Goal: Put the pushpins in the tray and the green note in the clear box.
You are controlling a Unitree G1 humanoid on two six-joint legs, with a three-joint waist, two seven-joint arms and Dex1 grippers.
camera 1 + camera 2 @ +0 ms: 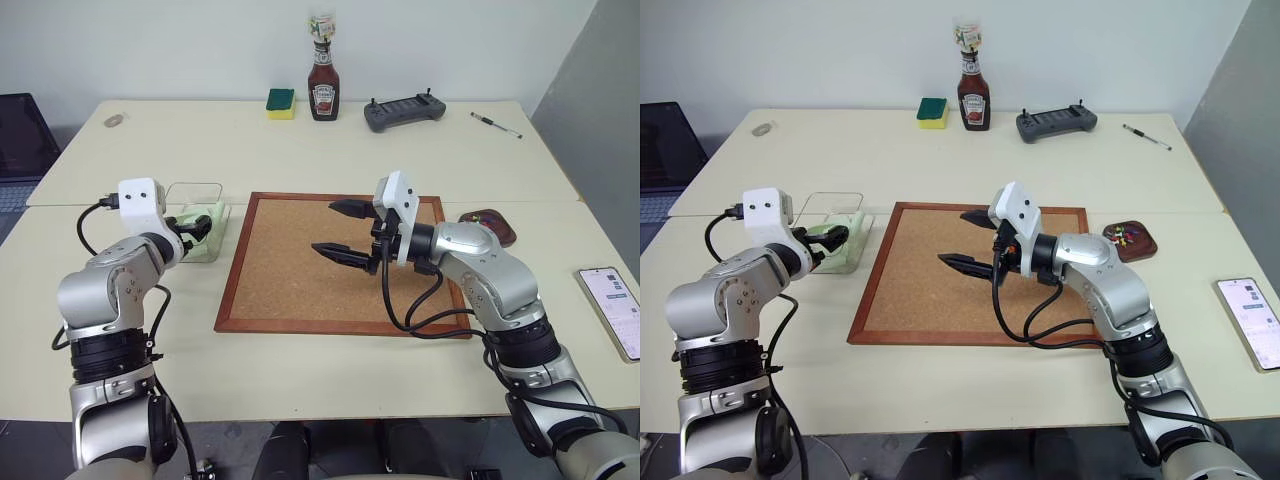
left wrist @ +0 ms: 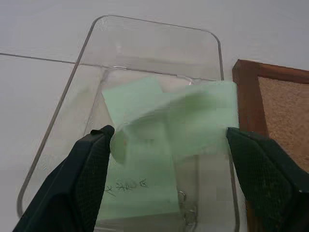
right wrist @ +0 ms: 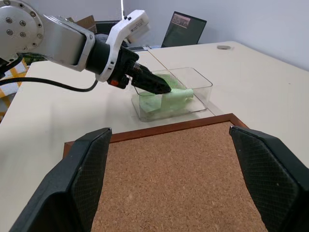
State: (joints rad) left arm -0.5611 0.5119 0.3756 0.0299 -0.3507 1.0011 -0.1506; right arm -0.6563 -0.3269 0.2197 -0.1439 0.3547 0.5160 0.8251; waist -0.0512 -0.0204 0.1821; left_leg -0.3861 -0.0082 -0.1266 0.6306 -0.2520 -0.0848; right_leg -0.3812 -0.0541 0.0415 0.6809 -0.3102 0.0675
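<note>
Our pale counter (image 1: 300, 150) carries a cork board (image 1: 300, 270). We see the green note (image 2: 169, 125) lying inside the clear box (image 2: 145, 38), between our left end effector's (image 2: 169, 179) spread fingers. Our right end effector (image 1: 340, 232) hangs open above the board. Pushpins (image 1: 1123, 235) sit in the tray (image 1: 1137, 250).

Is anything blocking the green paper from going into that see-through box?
Nothing visible stands in the way. The green note already lies curled inside the clear box, on other green slips. The left end effector hangs over the box with its fingers apart on either side of the note.
</note>
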